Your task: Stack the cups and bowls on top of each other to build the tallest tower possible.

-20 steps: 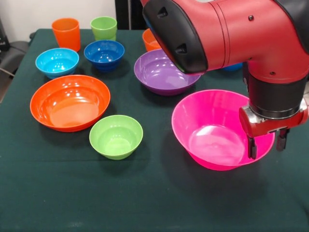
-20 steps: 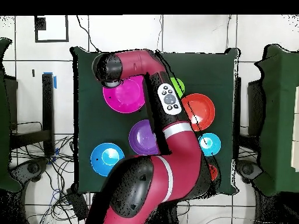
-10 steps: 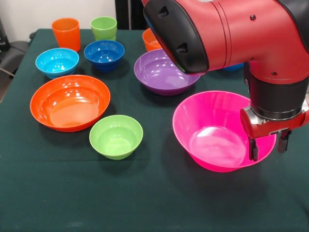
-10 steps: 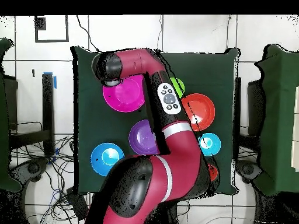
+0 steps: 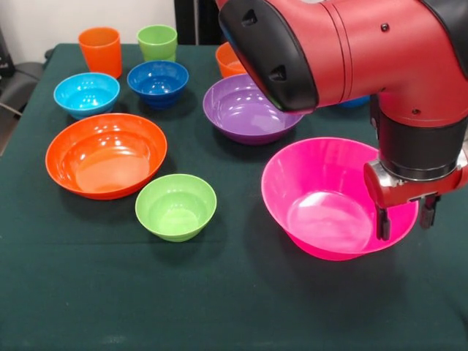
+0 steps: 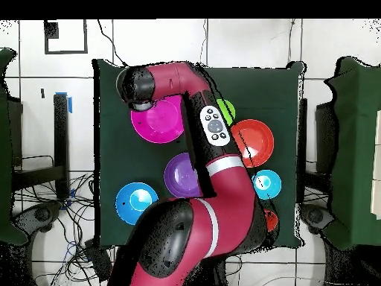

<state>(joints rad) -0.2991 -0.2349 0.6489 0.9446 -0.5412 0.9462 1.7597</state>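
No tower stands yet. Every bowl and cup sits alone on the green table [image 5: 88, 292]. The gripper [image 5: 403, 221] straddles the rim of the big pink bowl [image 5: 329, 197] near the table's front right edge. The purple bowl [image 5: 245, 110] waits in the middle. The orange cup [image 5: 100, 50] and green cup [image 5: 157, 42] stand at the far left corner. All the stacking is left.

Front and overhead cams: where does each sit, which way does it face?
Front: across the table from the robot, facing it; shows the arm's wrist and hand astride the pink bowl rim.
Overhead: above the table, looking straight down; shows the arm from the picture's bottom edge to the wrist.
Shared: pink bowl, purple bowl, wide orange bowl.
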